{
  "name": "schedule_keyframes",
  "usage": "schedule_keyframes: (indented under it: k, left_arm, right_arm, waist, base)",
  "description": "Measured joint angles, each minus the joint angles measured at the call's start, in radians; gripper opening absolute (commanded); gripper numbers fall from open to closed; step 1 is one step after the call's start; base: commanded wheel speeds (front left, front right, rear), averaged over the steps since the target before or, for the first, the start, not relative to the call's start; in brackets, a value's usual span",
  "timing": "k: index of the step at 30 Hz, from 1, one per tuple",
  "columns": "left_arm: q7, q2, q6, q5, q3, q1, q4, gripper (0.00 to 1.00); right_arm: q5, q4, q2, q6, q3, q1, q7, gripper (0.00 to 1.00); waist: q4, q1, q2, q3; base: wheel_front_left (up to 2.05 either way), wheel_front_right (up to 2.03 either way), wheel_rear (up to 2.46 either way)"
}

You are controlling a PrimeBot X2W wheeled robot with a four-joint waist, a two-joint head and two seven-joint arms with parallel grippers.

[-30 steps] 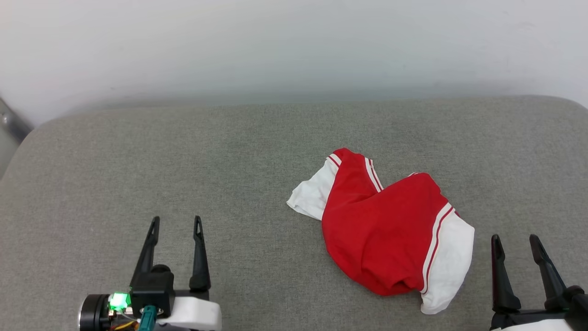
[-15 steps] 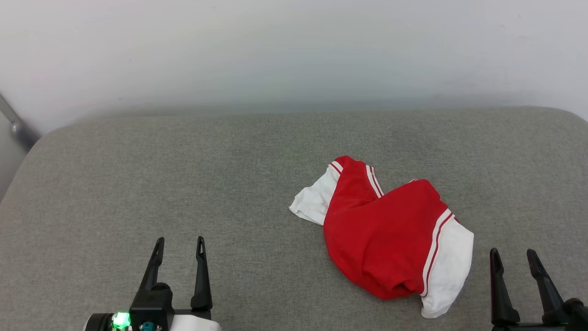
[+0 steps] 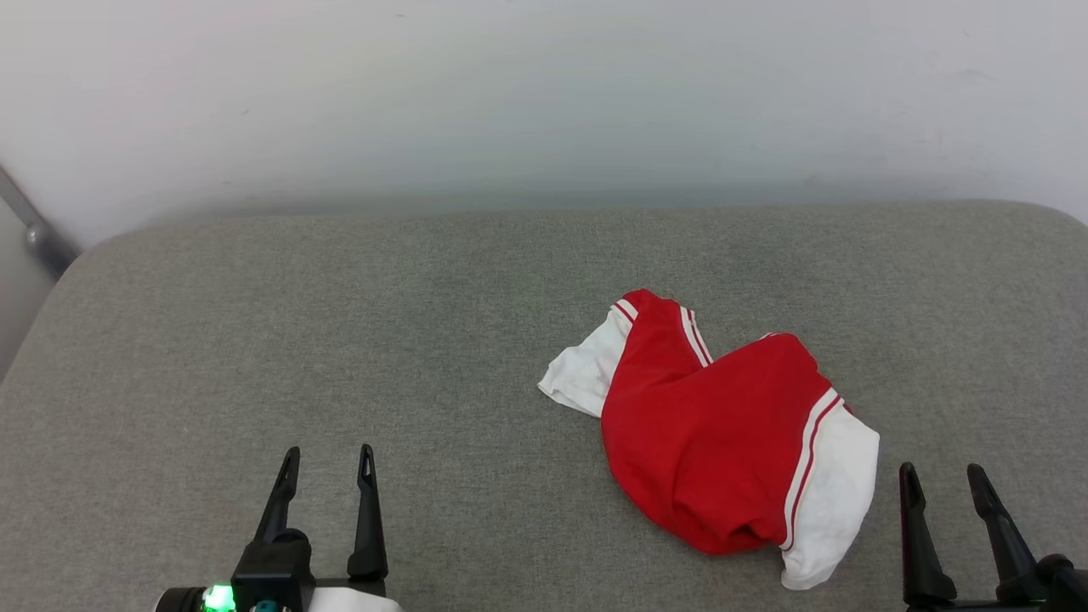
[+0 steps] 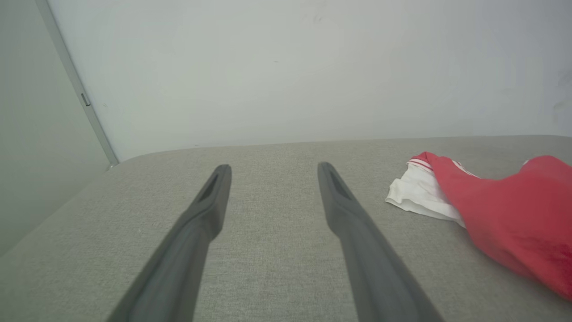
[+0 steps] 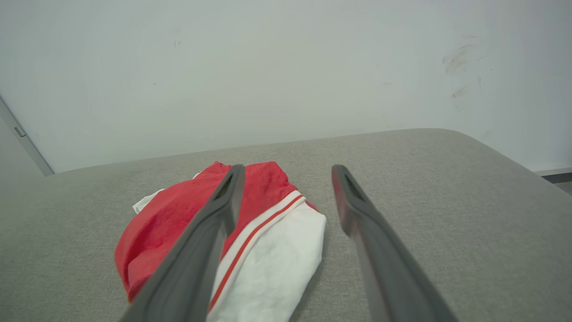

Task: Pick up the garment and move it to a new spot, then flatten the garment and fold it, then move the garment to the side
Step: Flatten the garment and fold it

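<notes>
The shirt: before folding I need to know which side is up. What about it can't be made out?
Print: none shows on the shirt in the head view; the crumpled cloth hides its other side.
Collar and hem: lost in the folds.
Left wrist view: right edge cuts the shirt off.
Right wrist view: a finger of the right gripper covers some red cloth.

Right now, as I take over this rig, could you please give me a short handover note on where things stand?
Left gripper: open, empty, above the grey cushion, well left of the garment.
Right gripper: open, empty, just right of the garment.
Garment: crumpled in a heap on the cushion, right of centre, not held.
Done: nothing yet.
Left: pick it up, move it, flatten, fold, set aside.
</notes>
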Motion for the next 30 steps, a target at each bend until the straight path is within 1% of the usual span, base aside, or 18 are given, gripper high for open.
schedule_keyframes:
  k: [5,13,18,21,24,28,30]
  left_arm:
    - [0.0,-0.011,-0.017,0.014,0.015,0.002,0.001,1.0]
    - [0.0,-0.021,-0.034,0.025,0.038,0.006,0.007,1.0]
    - [0.0,-0.019,-0.056,0.036,0.04,-0.01,0.048,1.0]
    - [0.0,-0.01,-0.082,0.042,0.039,-0.067,0.075,1.0]
    - [0.0,0.018,-0.111,0.053,0.037,-0.154,0.112,1.0]
    - [0.001,0.05,-0.161,0.058,0.023,-0.314,0.201,1.0]
    - [0.025,0.067,-0.196,0.06,0.008,-0.407,0.257,1.0]
  right_arm:
    - [0.0,0.0,0.0,0.0,0.001,0.004,0.0,1.0]
    - [0.0,0.0,0.0,0.0,0.002,0.007,0.0,1.0]
    - [0.0,0.0,0.0,0.0,0.005,0.006,0.0,1.0]
    - [-0.002,-0.001,0.0,0.0,0.007,0.003,0.0,1.0]
    - [-0.005,-0.001,0.0,0.0,0.008,-0.007,0.0,1.0]
    - [-0.005,-0.007,0.0,0.0,0.01,-0.021,0.0,1.0]
    - [-0.007,-0.011,0.0,0.0,0.012,-0.034,0.0,1.0]
  waist:
    - [0.001,0.0,0.0,-0.001]
    - [-0.001,0.0,0.0,-0.002]
    - [-0.007,0.0,0.0,0.0]
    - [-0.012,0.0,0.0,0.004]
    - [-0.021,0.0,0.0,0.011]
    - [-0.031,0.0,0.0,0.034]
    - [-0.038,0.0,0.0,0.048]
  base:
    - [0.0,0.0,0.0]
    - [0.0,0.0,0.0]
    - [0.0,0.0,0.0]
    - [0.0,0.0,0.0]
    - [0.0,0.0,0.0]
    - [0.0,0.0,0.0]
    - [0.0,0.0,0.0]
